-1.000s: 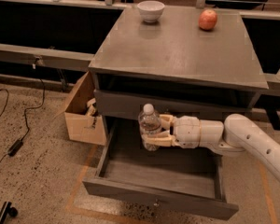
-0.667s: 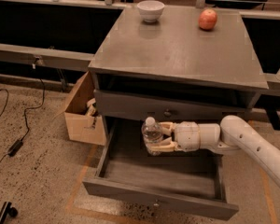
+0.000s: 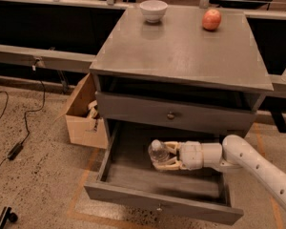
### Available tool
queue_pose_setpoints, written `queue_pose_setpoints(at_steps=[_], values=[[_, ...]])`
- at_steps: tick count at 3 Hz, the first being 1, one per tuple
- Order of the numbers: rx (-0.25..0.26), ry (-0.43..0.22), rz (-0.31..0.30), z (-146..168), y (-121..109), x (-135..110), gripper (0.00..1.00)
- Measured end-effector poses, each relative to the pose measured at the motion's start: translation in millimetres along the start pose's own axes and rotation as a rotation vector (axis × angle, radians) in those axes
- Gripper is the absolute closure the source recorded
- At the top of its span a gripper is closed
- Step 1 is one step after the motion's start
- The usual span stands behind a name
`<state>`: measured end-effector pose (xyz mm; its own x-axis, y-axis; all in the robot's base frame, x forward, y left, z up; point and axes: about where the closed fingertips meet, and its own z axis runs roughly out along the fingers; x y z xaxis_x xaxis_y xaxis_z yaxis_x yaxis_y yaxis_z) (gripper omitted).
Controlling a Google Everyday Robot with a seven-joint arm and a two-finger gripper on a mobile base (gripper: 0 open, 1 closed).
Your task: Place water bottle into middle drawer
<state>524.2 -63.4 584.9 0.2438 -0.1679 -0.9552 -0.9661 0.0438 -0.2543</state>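
Note:
The grey cabinet's middle drawer [image 3: 133, 173] is pulled open, showing a dark plank floor and a small knob on its front. My gripper [image 3: 166, 155] reaches in from the right on a white arm and is shut on the water bottle [image 3: 158, 151], a small clear bottle with a white cap. The bottle is held low inside the open drawer, at its middle back. Whether its base touches the floor is hidden by the fingers [image 3: 170, 164].
A closed drawer with a round knob [image 3: 170, 115] sits above the open one. A white bowl [image 3: 153, 10] and a red apple [image 3: 211, 19] stand on the cabinet top. An open cardboard box [image 3: 84, 119] stands left of the cabinet. A black cable [image 3: 19, 137] lies on the floor.
My gripper has moved down and a little to the right with the bottle, from in front of the closed drawer down into the open drawer.

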Motion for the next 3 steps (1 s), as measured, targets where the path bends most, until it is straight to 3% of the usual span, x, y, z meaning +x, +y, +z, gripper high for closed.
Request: queue_pose_setpoints(at_steps=[2, 3], values=[[0.092, 0.105, 0.014, 9, 7, 53, 1.0], [0.114, 0.088, 0.035, 27, -4, 76, 1.0]])
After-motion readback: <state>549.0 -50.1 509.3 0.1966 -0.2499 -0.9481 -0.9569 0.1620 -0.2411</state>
